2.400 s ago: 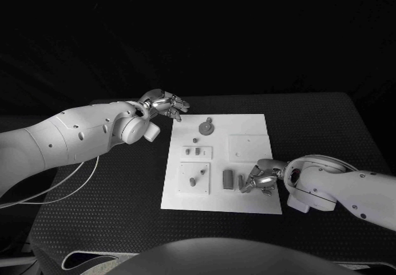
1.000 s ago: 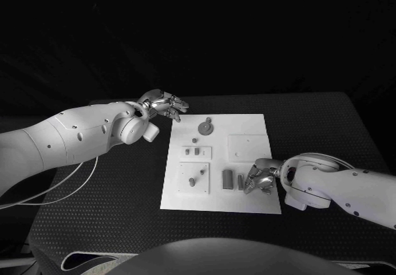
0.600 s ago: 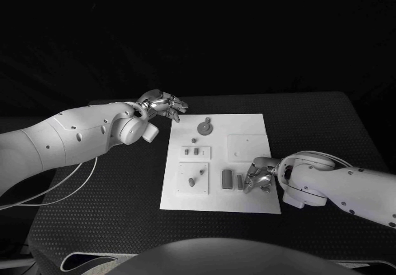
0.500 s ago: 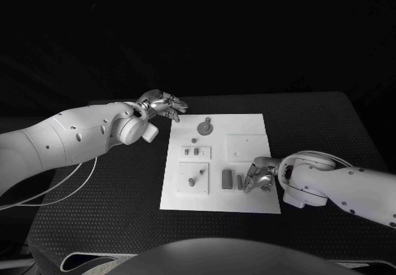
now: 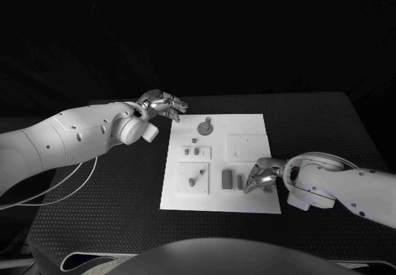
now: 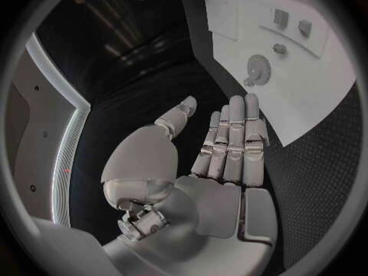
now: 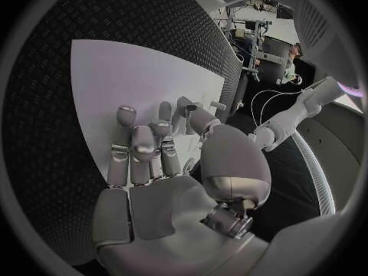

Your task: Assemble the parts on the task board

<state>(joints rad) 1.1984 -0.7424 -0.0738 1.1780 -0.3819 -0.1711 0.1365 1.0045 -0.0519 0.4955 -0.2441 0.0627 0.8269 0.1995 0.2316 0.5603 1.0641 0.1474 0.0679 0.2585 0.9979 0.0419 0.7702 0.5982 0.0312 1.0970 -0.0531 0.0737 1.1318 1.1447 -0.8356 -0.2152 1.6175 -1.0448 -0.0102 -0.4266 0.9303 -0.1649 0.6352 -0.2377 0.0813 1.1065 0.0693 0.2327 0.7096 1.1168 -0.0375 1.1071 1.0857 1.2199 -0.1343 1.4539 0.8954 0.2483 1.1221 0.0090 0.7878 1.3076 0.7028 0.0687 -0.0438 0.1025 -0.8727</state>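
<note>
— Since a couple of seconds ago, what's shifted?

— Little. My right hand [image 5: 262, 179] dipped in closer over the two upright grey bars [image 5: 232, 179] in the lower middle of the head view, then eased back a touch; the parts themselves lie where they lay.

— Where do the parts sit?

— On the task board [image 5: 252, 129], the white plate at centre frame: the bars low down, a small plate with pegs [image 5: 196, 152] to their left, a round disc [image 5: 205, 125] towards the upper part.

— Which step are you on?

— I'd judge I'm reaching for the bar nearer my right hand. Its fingers are curled down at that bar's side — whether they grip it, I cannot tell. The next move calls for a clean pinch and a straight lift.

— And the left hand?

— My left hand [image 5: 164, 105] hangs off the board's upper-left corner, holding nothing. The left wrist view shows its fingers [image 6: 233, 141] straight and pressed side by side, thumb apart — the head view doesn't make that clear.
</note>
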